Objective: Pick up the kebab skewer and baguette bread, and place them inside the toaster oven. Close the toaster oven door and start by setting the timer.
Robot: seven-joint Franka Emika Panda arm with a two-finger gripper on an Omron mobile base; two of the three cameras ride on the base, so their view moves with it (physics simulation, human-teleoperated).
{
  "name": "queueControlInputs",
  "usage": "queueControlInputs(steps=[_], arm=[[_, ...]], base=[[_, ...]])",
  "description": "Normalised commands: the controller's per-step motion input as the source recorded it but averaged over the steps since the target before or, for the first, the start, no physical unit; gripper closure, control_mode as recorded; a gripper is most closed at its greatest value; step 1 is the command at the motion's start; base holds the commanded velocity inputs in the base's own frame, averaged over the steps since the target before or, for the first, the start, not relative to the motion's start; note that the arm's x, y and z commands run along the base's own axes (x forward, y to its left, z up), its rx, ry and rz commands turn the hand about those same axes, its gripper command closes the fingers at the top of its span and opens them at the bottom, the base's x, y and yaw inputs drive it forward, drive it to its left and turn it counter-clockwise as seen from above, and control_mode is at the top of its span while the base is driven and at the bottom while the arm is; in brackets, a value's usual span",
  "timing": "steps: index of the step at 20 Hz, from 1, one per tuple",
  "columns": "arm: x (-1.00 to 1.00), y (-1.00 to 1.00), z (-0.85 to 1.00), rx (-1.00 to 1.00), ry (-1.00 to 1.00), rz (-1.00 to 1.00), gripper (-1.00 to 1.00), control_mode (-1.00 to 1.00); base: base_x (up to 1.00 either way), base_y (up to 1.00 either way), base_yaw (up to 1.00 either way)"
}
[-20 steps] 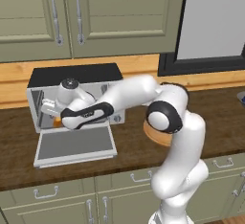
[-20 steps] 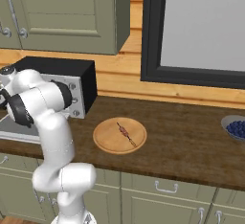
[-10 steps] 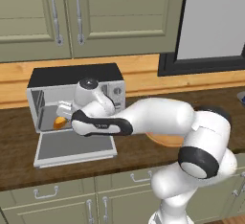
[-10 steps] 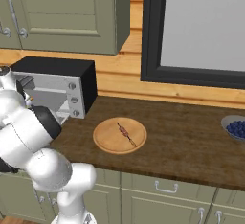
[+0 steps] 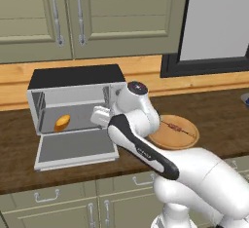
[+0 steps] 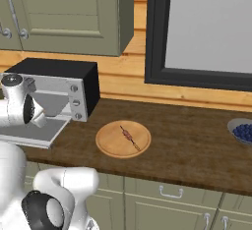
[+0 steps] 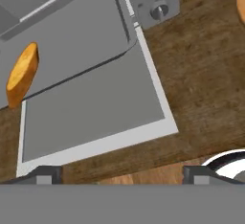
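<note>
Golden baguette bread (image 5: 62,123) lies inside the toaster oven (image 5: 73,100), ahead of the fingers (image 7: 45,174), which stand spread and empty above the lowered toaster oven door (image 7: 95,113). Well off to their side, the kebab skewer (image 6: 129,137) waits on its wooden plate (image 6: 110,148) on the bench (image 6: 197,145), judged the next pick.

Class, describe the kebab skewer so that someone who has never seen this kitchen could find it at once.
Start at the toaster oven on the wooden counter and look to its right, where a round wooden plate lies flat. The kebab skewer lies across that plate: a thin dark stick with small reddish-brown chunks, unlike the golden baguette, which sits inside the oven.
</note>
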Motion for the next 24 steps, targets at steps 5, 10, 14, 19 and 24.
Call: queueControlInputs(steps=[5,10,14,19,24], arm=[[-0.66,-1.0,0.37,0.0,0.0,0.07,-1.0,-1.0],[-0.48,-1.0,0.35,-0.02,0.0,0.12,-1.0,-1.0],[-0.3,-1.0,0.19,-0.12,0.0,0.15,-1.0,-1.0],[0.02,-1.0,0.03,-0.25,0.03,0.17,-1.0,-1.0],[0.07,-1.0,-0.06,-0.39,0.14,0.17,-1.0,-1.0]], base=[[0.0,0.0,0.0],[0.0,0.0,0.0],[0.0,0.0,0.0],[0.0,0.0,0.0],[0.0,0.0,0.0]])
